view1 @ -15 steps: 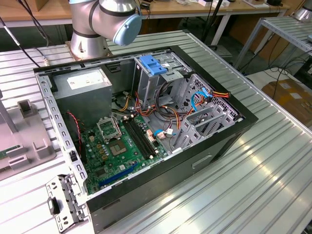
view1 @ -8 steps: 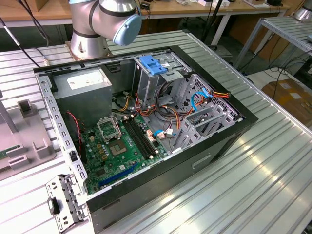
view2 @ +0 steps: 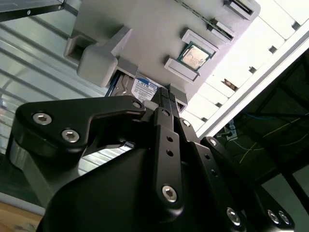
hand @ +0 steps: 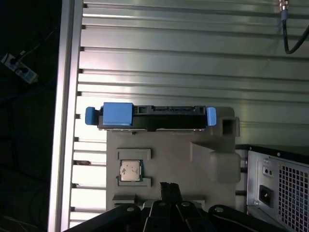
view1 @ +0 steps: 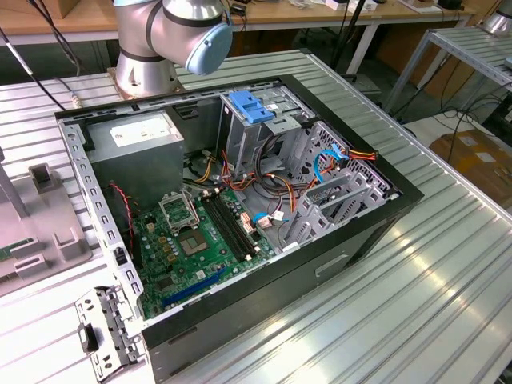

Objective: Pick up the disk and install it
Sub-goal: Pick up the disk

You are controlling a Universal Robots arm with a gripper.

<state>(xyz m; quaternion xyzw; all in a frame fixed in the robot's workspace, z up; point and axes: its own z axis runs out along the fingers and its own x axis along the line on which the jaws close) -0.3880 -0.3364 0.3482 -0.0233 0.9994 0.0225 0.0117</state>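
At nine o'clock from the open computer case [view1: 352,256] in the exterior view, a grey fixture [view1: 56,240] sits on the ribbed bench [view1: 432,304]. The first wrist view shows what the fixture is for. The disk [hand: 152,118] stands on edge in one of its slots, blue carrier ends jutting past the sides, so the long upper edge is free for a grip. A processor chip [hand: 130,170] lies flat in a pocket beside it.

The claw [hand: 169,186] hovers over the fixture, apart from the disk. Its fingers look pressed together and hold nothing, though the angle is poor. Bare bench lies beyond the disk's far edge.

Toward three o'clock the case lies open-topped. Loose cables [view1: 280,160] crowd its drive cage [view1: 240,136], which sits under a blue latch [view1: 250,106].
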